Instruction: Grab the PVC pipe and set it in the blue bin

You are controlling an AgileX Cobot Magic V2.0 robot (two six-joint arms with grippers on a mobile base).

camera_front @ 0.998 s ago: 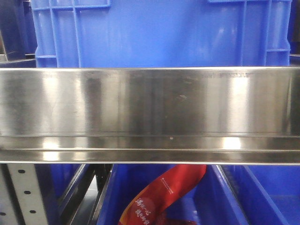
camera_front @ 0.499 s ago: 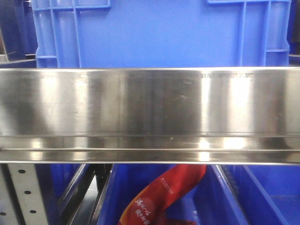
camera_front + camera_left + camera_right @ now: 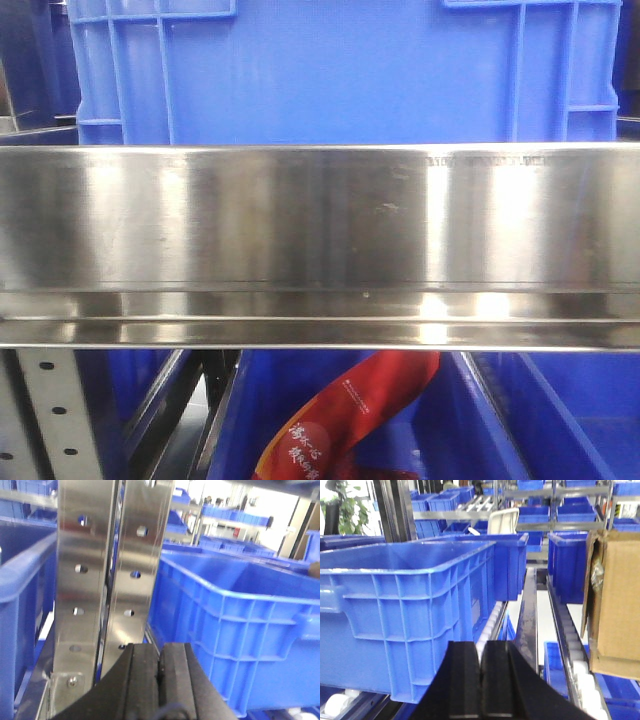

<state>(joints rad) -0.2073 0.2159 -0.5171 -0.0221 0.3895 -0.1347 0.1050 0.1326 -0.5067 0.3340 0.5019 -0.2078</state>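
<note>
Warehouse shelving with rows of blue bins fills the background of both wrist views. A stainless steel shelf rail (image 3: 320, 245) spans the front view, with a large blue bin (image 3: 340, 70) standing behind it. Below the rail, a red bag (image 3: 345, 420) lies in a lower blue bin (image 3: 560, 420). A cardboard box (image 3: 615, 605) stands at right. The left gripper (image 3: 159, 680) and right gripper (image 3: 479, 680) are both clenched, grasping nothing. The PVC pipe appears in no view.
</note>
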